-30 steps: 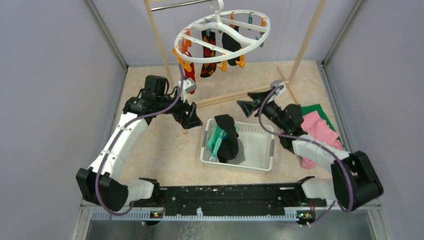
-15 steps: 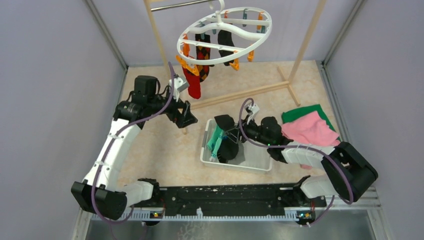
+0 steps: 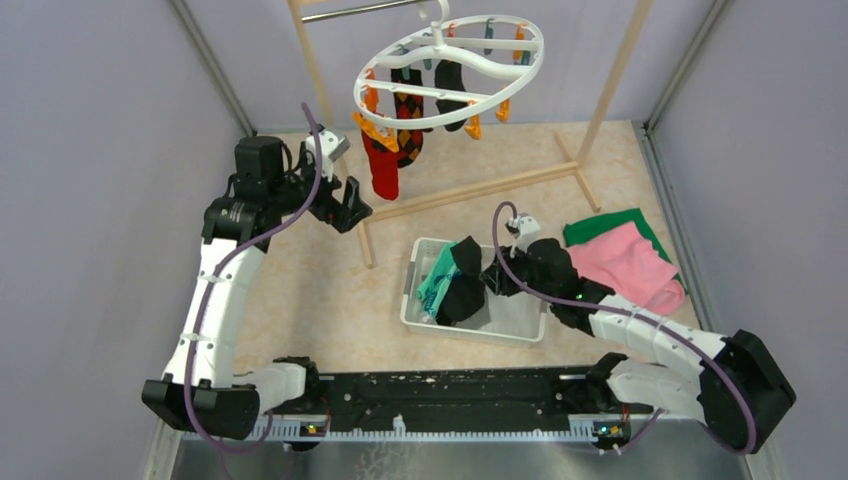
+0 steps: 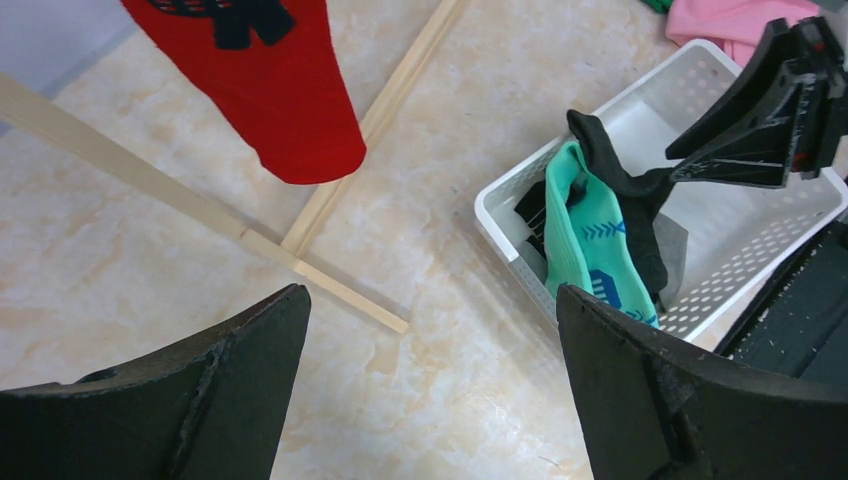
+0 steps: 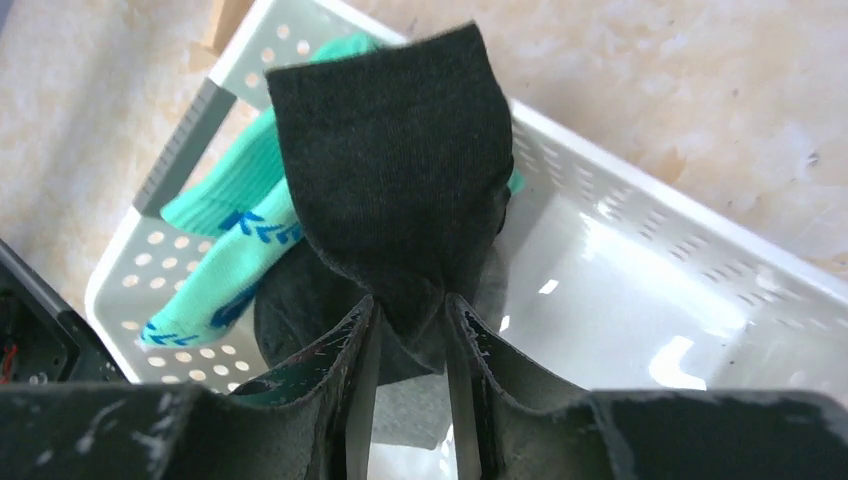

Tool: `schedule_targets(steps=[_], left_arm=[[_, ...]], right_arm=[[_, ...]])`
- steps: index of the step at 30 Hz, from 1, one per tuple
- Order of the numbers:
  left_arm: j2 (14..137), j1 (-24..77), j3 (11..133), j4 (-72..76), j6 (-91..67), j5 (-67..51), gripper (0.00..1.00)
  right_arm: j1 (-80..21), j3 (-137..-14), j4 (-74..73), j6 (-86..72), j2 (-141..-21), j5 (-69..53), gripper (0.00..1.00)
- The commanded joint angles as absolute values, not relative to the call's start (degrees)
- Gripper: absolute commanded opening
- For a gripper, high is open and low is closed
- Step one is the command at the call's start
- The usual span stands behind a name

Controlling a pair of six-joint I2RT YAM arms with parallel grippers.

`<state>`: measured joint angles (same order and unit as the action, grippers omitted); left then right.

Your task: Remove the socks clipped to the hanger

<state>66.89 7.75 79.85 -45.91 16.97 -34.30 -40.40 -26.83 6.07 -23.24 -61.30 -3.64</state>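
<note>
Right gripper (image 5: 408, 320) over a white basket (image 5: 640, 290), fingers narrowed onto a bunched fold of a black sock (image 5: 400, 170), pinching it firmly. Beneath and beside that sock, a teal sock (image 5: 230, 225) lying in the basket. Left gripper (image 4: 430, 300) spread wide and empty, poised by the wooden rack (image 3: 470, 190), near the rounded toe of a red sock (image 4: 275, 90).

Up on the hanger (image 3: 452, 60), dangling from clips under the white ring: the red sock at the near-left rim, an argyle sock (image 3: 410, 125) just beside it, a dark sock (image 3: 450, 85) further in. Orange clips (image 3: 368, 128) and teal ones around the ring, some apparently bare. Right of the basket, a pink cloth (image 3: 625, 262) on a green cloth (image 3: 615, 222), no part of the job.

Likely light, limp and stretchy, with nothing fragile about them. Apt to swing or fold away from closing fingers instead of resisting. Best taken high on the leg, close under the clip, across the flat doubled knit, not at the loose toe. Then a steady downward pull. Sideways, probably just a spinning or tilting ring with the fabric no freer. Worth guarding against: stretch before release, then a snap-back of the clip and a swaying hanger.
</note>
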Motion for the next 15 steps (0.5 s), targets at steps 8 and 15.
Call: schedule_targets(steps=[8, 15], left_arm=[[65.0, 6.3, 80.7, -40.8, 15.7, -32.8, 0.99], [64.9, 5.1, 78.0, -36.1, 13.5, -31.1, 0.99]], right_arm=[[-46.9, -38.7, 22.4, -24.4, -73.9, -6.1, 0.37], [-47.1, -32.7, 25.9, -29.9, -81.0, -2.7, 0.31]])
